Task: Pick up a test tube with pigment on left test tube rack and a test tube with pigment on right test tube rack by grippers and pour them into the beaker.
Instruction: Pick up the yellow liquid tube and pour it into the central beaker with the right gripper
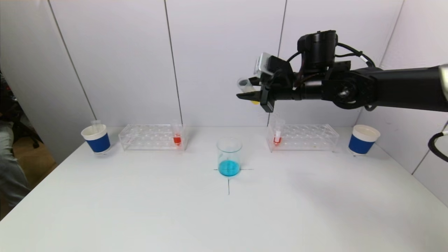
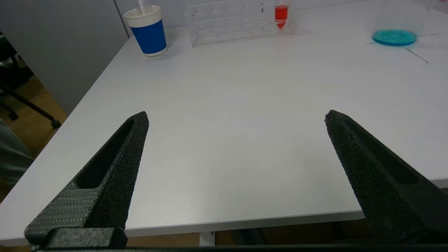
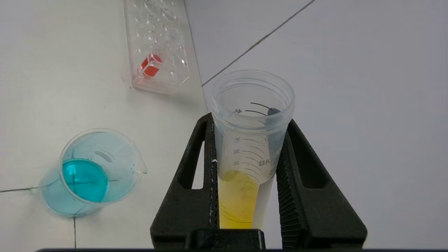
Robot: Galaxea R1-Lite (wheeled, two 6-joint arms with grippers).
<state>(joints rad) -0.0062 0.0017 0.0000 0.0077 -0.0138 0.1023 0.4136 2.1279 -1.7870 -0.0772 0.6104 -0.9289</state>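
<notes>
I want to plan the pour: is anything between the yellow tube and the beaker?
Nothing visible. The right tool holds the tube high in open air, up and to the right of the beaker. The racks sit off to the sides.

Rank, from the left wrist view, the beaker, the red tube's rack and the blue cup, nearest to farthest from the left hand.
From the open left hand, at the table's near edge:
1. Blue cup, far left corner.
2. Rack and beaker, farther right: too close to call.

White table (image 1: 140, 210): beaker (image 1: 229, 157), racks, cups.
</notes>
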